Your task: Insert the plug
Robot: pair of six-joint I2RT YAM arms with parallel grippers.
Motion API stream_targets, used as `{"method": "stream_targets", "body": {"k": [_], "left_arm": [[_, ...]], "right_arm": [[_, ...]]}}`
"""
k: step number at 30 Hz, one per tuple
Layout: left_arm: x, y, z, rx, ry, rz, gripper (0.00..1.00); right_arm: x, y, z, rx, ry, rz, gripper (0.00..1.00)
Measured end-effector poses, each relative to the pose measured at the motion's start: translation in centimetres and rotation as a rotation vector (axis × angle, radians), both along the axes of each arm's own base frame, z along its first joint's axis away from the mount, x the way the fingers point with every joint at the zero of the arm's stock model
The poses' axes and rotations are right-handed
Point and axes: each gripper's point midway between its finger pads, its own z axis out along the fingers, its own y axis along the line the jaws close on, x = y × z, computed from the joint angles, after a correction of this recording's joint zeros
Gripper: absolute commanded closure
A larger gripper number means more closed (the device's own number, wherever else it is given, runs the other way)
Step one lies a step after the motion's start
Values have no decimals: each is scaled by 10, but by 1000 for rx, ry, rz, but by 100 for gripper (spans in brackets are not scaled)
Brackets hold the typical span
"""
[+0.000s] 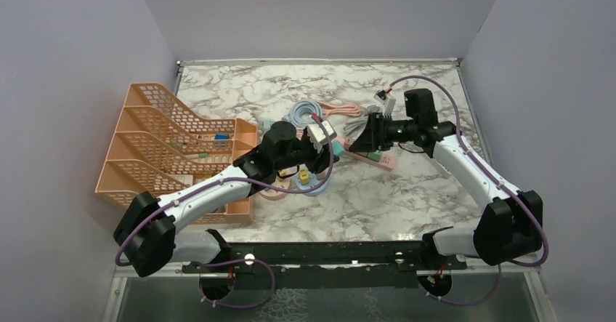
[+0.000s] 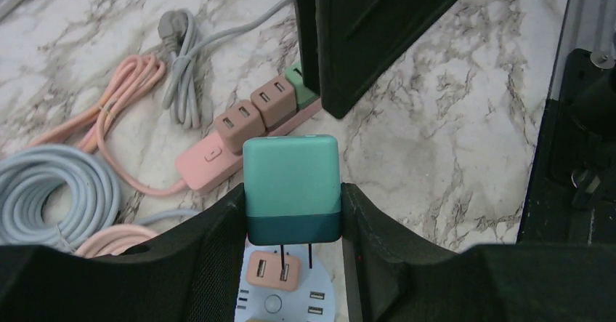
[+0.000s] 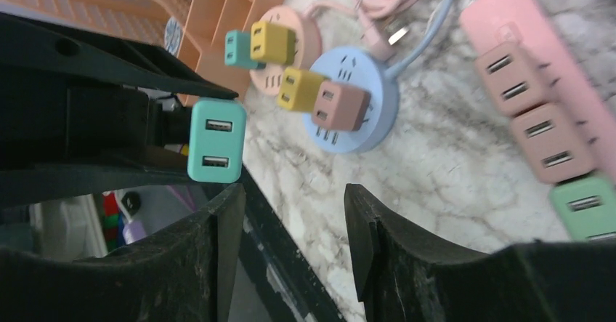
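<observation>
While the left claw [image 2: 292, 216] grips the teal plug [image 2: 290, 176] above the round blue socket [image 2: 272, 305], the right claw [image 3: 294, 220] hangs released near the pink strip [image 3: 508, 17].

pink strip [image 2: 211, 163] — far end hidden, hub [image 2: 298, 304] cropped

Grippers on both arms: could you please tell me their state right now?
Left gripper: shut on the teal plug.
Right gripper: open, holding nothing.
</observation>
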Motion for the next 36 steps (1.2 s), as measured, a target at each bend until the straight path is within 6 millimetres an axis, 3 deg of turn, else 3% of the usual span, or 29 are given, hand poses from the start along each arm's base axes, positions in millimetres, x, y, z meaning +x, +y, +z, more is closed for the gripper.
{"method": "stream_targets", "body": {"k": [5, 9, 17, 27, 30, 33, 35, 36], "left_arm": [[-17, -15, 12, -5, -93, -86, 64], [-27, -23, 13, 8, -134, -129, 65], [-33, -28, 13, 22, -171, -153, 65], [-42, -34, 8, 37, -171, -183, 65], [-46, -38, 4, 44, -165, -199, 65], [-50, -41, 2, 48, -166, -213, 61], [-51, -41, 1, 52, -167, -216, 52], [-51, -41, 1, 53, -167, -216, 46]], "right_arm": [[-34, 9, -8, 53, 68, 65, 43], [-46, 13, 0, 93, 73, 95, 43], [-53, 13, 4, 125, 83, 89, 43], [-55, 20, 4, 212, 209, 24, 56], [-55, 20, 4, 217, 220, 18, 63], [-56, 20, 4, 219, 223, 19, 82], [-57, 20, 3, 222, 228, 22, 98], [-58, 20, 2, 221, 227, 26, 99]]}}
